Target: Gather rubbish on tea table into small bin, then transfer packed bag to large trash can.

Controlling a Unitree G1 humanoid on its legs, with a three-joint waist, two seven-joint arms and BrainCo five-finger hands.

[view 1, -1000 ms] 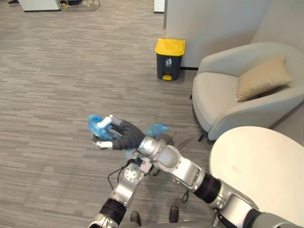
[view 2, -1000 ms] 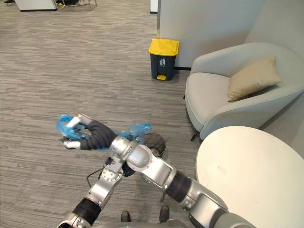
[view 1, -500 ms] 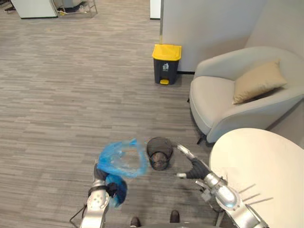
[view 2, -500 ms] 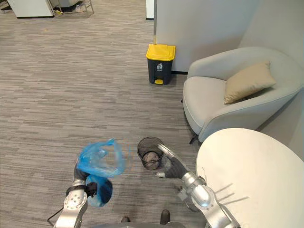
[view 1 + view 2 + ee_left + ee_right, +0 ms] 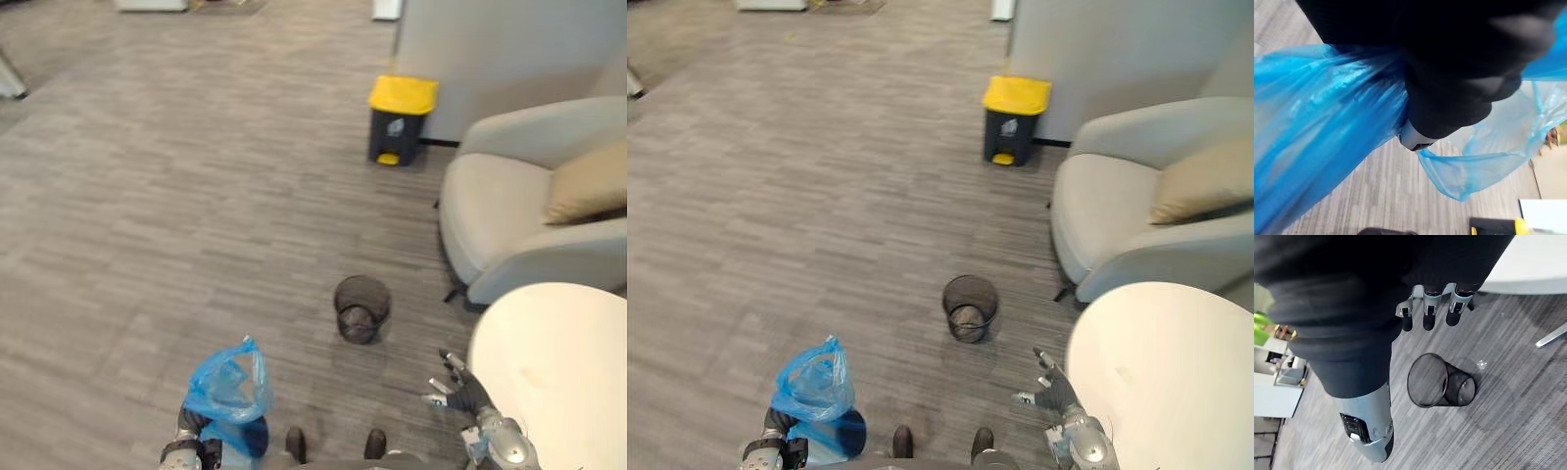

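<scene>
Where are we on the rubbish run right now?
Done: the tea table looks bare where visible, and the blue bag is out of the small mesh bin on the floor. In hand: the left hand grips the bag; the right hand is open by the table. Left: carrying the bag across to the yellow-lidded trash can and dropping it in.

Dark ribbed right hand [image 5: 1449, 269], silver fingers [image 5: 1429, 312]
</scene>
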